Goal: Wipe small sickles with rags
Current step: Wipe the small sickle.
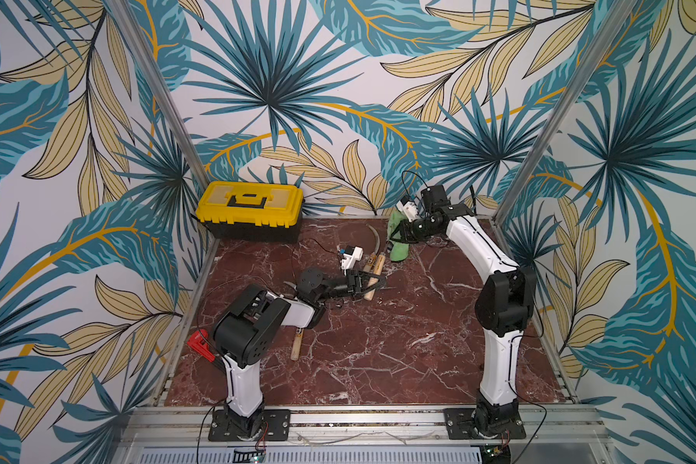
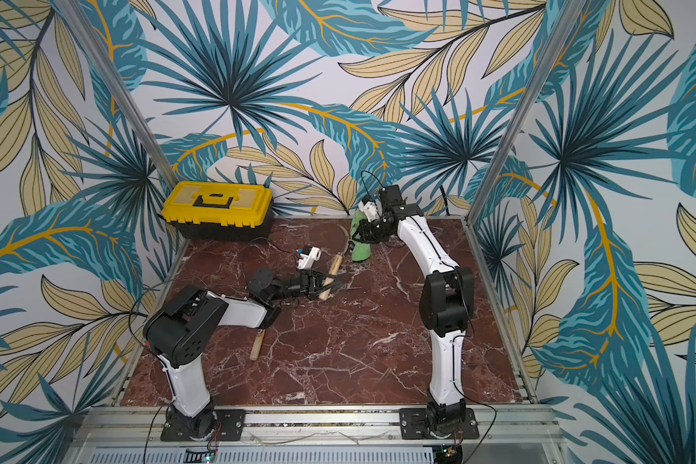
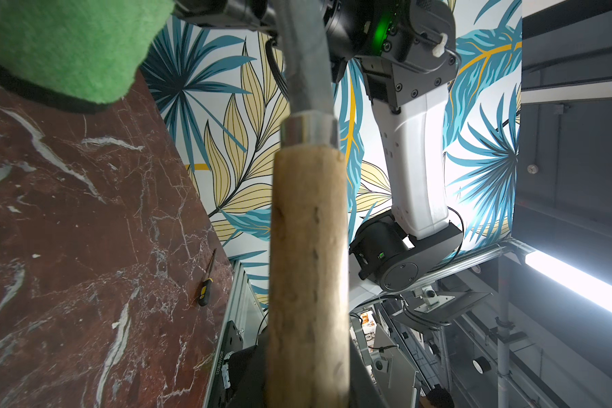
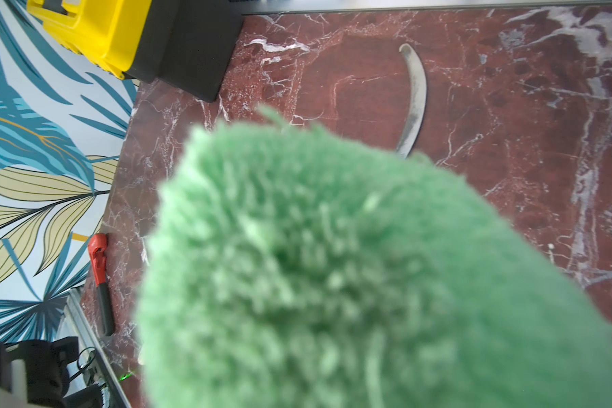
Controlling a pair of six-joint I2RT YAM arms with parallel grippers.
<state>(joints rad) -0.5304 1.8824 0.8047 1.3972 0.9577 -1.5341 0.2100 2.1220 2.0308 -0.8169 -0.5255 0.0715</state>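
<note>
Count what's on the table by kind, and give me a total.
Small sickles: 2 sure, held sickle and loose sickle; a third unclear
Green cloth: 1
Yellow toolbox: 1
Red-handled tool: 1
Screwdriver: 1
Total: 6 sure

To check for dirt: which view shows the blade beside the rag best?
Right wrist view: the blade is large and sharp, partly behind the rag. Both top views show it small; the left wrist view, not at all.
</note>
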